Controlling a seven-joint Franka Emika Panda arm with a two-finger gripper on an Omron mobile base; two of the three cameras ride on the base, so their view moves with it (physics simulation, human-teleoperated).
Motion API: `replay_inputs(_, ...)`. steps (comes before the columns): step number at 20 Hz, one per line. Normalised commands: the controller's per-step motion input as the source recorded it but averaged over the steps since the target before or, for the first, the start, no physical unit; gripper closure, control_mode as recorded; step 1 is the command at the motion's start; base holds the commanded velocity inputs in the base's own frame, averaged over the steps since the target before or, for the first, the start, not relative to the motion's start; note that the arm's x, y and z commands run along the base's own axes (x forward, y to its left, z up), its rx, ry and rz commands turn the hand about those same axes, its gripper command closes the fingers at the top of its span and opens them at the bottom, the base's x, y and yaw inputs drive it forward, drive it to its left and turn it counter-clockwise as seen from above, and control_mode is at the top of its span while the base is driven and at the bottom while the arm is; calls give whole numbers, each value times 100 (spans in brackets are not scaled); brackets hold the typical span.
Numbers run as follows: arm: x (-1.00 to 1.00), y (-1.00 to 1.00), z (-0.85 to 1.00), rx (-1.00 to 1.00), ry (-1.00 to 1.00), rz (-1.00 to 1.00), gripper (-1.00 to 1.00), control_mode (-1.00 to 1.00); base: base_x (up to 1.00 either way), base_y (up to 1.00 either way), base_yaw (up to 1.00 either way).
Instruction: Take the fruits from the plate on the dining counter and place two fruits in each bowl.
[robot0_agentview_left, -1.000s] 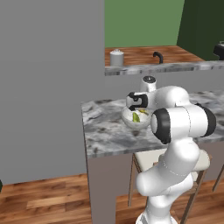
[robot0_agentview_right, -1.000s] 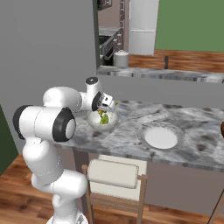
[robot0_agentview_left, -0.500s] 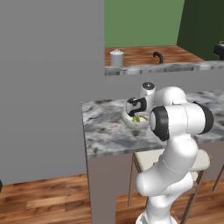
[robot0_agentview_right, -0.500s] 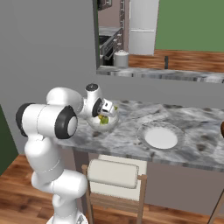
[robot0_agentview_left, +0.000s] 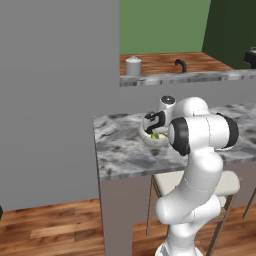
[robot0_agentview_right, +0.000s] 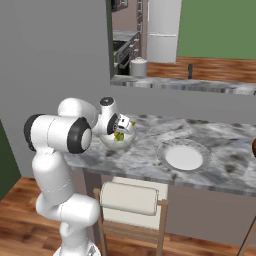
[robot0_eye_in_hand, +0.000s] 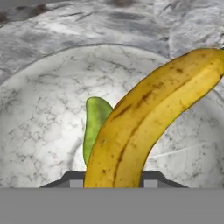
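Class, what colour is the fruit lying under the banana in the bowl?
Green, seen best in the hand view, beneath the yellow banana.

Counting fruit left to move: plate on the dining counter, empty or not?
Empty. In the right base view the plate shows only a bare pale face, no fruit on it.

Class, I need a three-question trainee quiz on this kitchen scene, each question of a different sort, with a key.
1. True or false: the plate on the dining counter still holds fruit.
2. Which fruit does the end effector hold over the speckled bowl? A) banana B) red fruit C) none
3. Fill in: already in that bowl lies an oblong ___ fruit.

Key: 1 false; 2 A; 3 green.
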Motion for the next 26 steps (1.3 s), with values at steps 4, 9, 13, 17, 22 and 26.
replay_inputs(4, 16, 0, 0, 0, 0, 0, 100, -100, 0, 0, 0)
replay_inputs(9, 4, 5, -2, 0, 0, 0, 100, -100, 0, 0, 0)
replay_inputs(13, 0, 3, 0, 0, 1, 0, -100, -100, 0, 0, 0)
replay_inputs(17, 0, 0, 0, 0, 0, 0, -100, -100, 0, 0, 0)
replay_inputs(22, 1, 0, 0, 0, 0, 0, -100, -100, 0, 0, 0)
replay_inputs(26, -1, 0, 40, 0, 0, 0, -100, -100, 0, 0, 0)
